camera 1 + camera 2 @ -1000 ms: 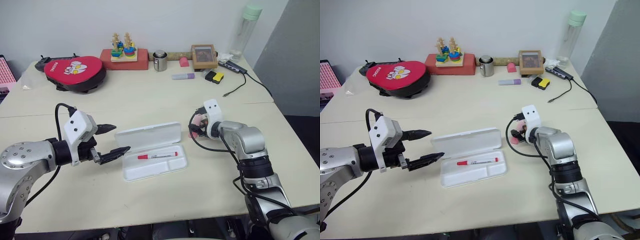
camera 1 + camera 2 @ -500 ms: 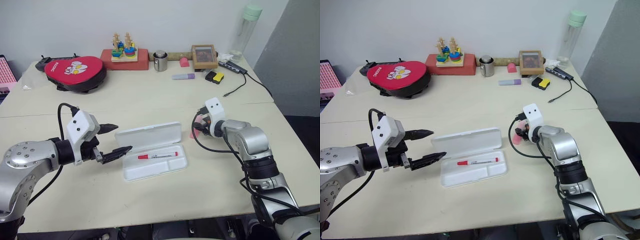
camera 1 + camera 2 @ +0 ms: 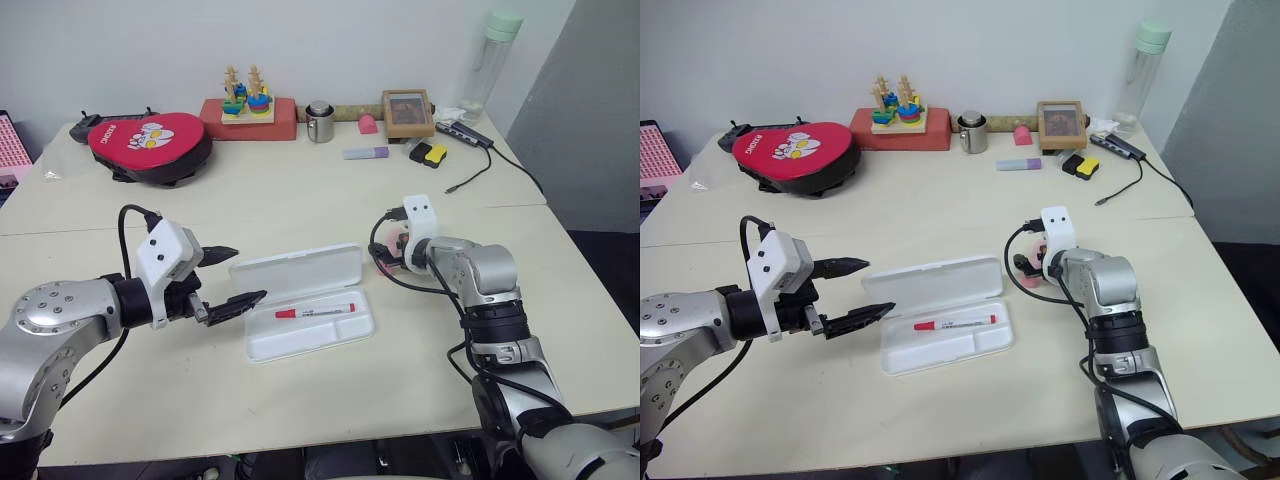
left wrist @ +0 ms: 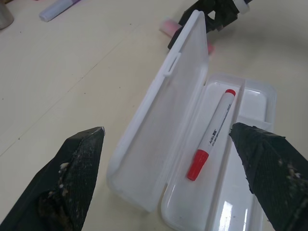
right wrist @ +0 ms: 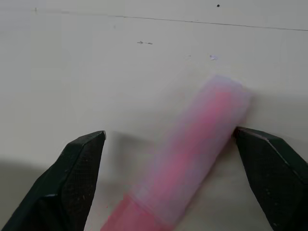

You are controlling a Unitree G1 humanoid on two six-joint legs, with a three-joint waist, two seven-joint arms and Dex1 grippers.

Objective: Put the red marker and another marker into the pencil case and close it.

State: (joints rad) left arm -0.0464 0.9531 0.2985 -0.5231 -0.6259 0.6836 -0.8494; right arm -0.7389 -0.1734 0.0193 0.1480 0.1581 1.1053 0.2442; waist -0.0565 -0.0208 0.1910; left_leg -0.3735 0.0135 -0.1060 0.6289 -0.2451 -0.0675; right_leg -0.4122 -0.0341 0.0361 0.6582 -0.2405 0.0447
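- right gripper has just sprung wide; a second ago it stood narrower over the pink marker, and now the fingers stand either side of it, with bare bench showing on the left and the right finger close to or touching it.
- pink marker lies flat on the bench, just past the right end of the pencil case; nothing grips it.
- my read: either a dropped hold or a fresh line-up for the pick. this half of the job is still open.
- red marker is already in the case tray, lying lengthways, cap toward the left arm.
- case lid stands open, hinged along the far edge; closing comes last.
- left gripper hovers by the case's left end, fingers spread wide, empty, touching nothing.
- round about: red pouch, toy stacker, metal cup, purple marker, picture frame and bottle, all well back along the far edge.
- in the way: nothing; the raised lid sits along the case's far edge, so the carry can go in from the right end, clear of it.
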